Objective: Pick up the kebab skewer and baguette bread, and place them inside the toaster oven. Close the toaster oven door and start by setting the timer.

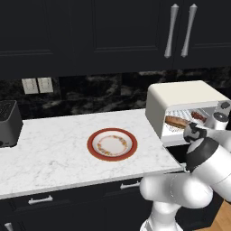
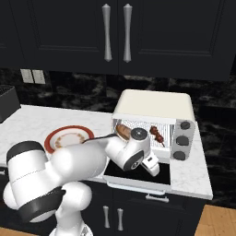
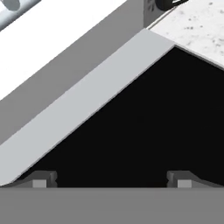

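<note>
1. The surface [image 1: 58, 140] carries the toaster oven [image 2: 154, 108], its toaster oven door [image 2: 138, 175] folded down open.
2. The baguette bread [image 1: 177, 121] lies inside.
3. The kebab skewer [image 2: 157, 134] lies beside it.
4. The gripper [image 3: 111, 178] hovers over the door glass, jaws apart, empty.

Toaster oven [image 1: 180, 95] open on counter [image 1: 54, 149]; baguette bread [image 1: 177, 121] inside; empty red-rimmed plate [image 1: 112, 144] left of it.

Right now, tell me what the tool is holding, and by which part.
Nothing. The tool is open, its fingertips spread apart with only the dark glass of the lowered toaster oven door between them. Baguette bread and kebab skewer lie inside.
</note>
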